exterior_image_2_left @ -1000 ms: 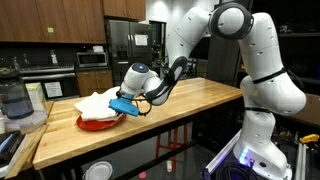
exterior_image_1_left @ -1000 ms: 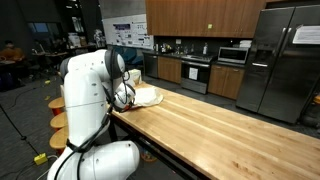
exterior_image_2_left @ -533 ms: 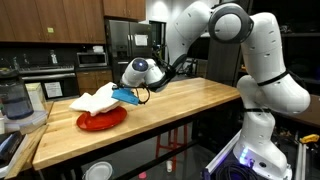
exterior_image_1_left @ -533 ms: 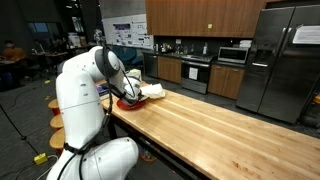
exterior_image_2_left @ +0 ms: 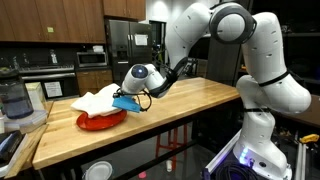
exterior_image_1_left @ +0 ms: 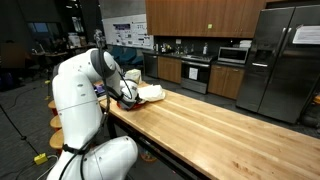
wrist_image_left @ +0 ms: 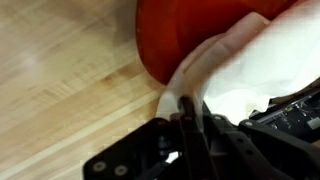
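Kitchen scene, dark cabinets behind, long wooden counter (exterior_image_2_left: pixel 195 98) shown in both exterior views. The gripper (wrist_image_left: pixel 190 108) is seen clenched, jaws pinched together on an edge fold of the white cloth (wrist_image_left: pixel 245 70), low over the counter. The cloth is bunched on the red plate (exterior_image_2_left: pixel 100 121) near one end of the counter, and part of it is draped over the plate's rim. How much fabric is caught between the jaws cannot be told from the wrist view.

Handling, as judged:
- The cloth is expected to be light, soft and limp. It will sag and trail when lifted, and it is not fragile.
- A thin pinch may slip, so hold is best taken at a bunched edge or corner where layers are doubled.
- The plate is judged hard and smooth. It could be dragged across the wood if the fabric snags on it.
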### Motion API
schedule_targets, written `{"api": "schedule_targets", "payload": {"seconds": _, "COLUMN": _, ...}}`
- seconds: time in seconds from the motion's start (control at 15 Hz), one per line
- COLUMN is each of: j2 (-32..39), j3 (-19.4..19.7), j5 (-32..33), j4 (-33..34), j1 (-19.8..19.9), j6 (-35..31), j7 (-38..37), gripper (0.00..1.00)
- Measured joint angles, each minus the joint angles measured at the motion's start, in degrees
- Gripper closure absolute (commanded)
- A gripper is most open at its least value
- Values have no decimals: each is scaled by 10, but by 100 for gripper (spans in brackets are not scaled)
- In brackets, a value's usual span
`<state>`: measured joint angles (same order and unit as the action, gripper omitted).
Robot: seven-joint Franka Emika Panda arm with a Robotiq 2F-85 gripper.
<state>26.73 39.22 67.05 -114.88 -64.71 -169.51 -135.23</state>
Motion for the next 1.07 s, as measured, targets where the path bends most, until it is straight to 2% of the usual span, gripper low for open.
{"api": "schedule_targets", "payload": {"seconds": 0.47, "j2": -2, "j3": -23, "j5": -43, "j4": -19, "j1": 9, "j6": -39, "j7": 11, "gripper": 98}}
{"api": "schedule_targets", "payload": {"seconds": 0.6, "j2": 0, "j3": -8, "j5": -34, "j4": -12, "j1": 1, "j6": -35, "j7": 1, "gripper": 98}}
{"api": "schedule_targets", "payload": {"seconds": 0.93, "j2": 14, "j3": 62, "j5": 38, "j4": 20, "j1": -40, "j6": -12, "j7": -68, "gripper": 98}}
{"api": "schedule_targets", "payload": {"seconds": 1.07, "j2": 18, "j3": 69, "j5": 44, "j4": 22, "j1": -47, "j6": -2, "j7": -81, "gripper": 98}}
